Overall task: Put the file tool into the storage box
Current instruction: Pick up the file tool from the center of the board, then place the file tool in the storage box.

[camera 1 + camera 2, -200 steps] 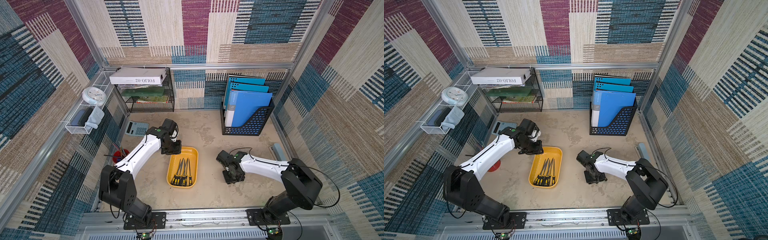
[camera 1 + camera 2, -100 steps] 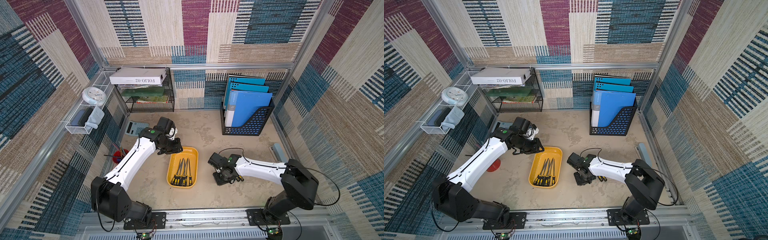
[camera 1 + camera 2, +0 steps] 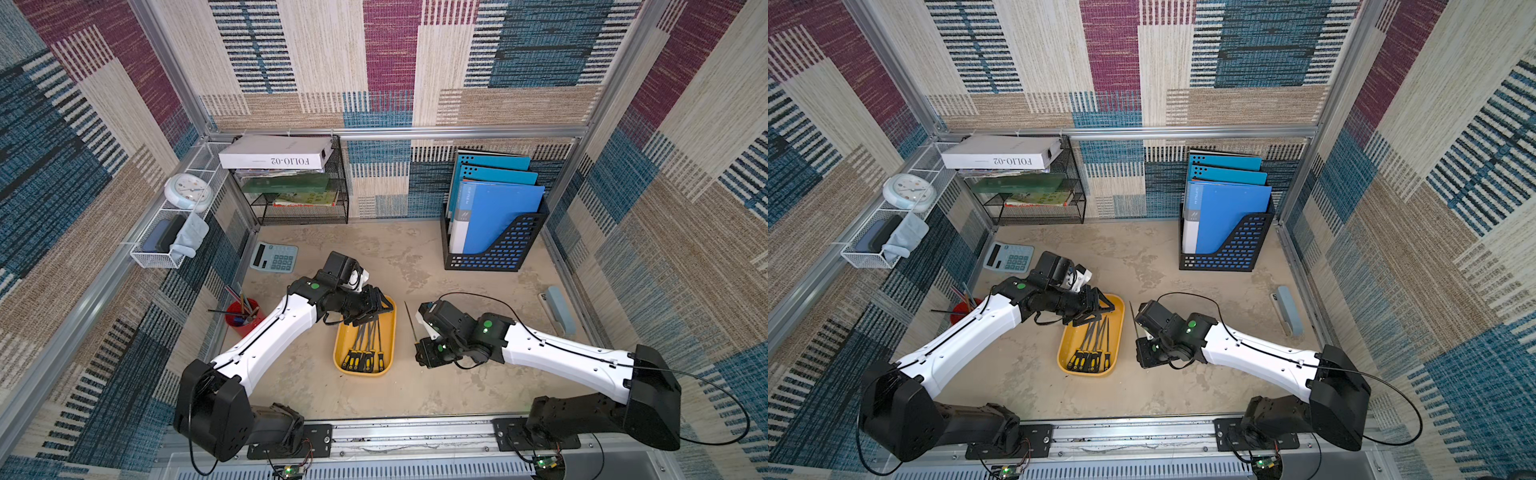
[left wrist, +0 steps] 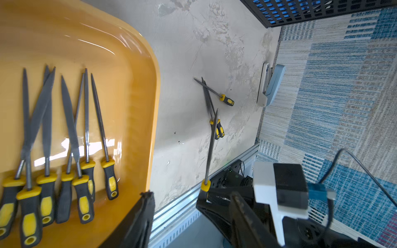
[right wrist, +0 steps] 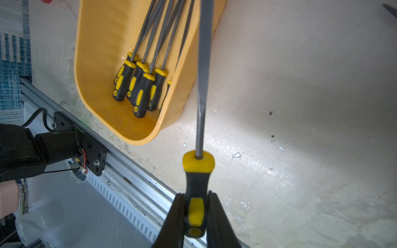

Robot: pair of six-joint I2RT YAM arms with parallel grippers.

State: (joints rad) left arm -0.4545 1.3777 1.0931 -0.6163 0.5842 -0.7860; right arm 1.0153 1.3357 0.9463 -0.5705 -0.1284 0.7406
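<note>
File tool [image 5: 197, 171] | right fingers [image 5: 175, 219] clamped on it | left fingers [image 4: 137, 221] apart

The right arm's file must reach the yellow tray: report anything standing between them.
Nothing visible: only bare table lies between the file in the right gripper and the storage box. The left gripper hovers open over the box's far end and might crowd the drop.

The mottled beige table [image 3: 415, 257] bears the storage box [image 3: 362, 372], calculator [image 3: 274, 257], stapler [image 3: 561, 309] and folder holder [image 3: 498, 253].
</note>
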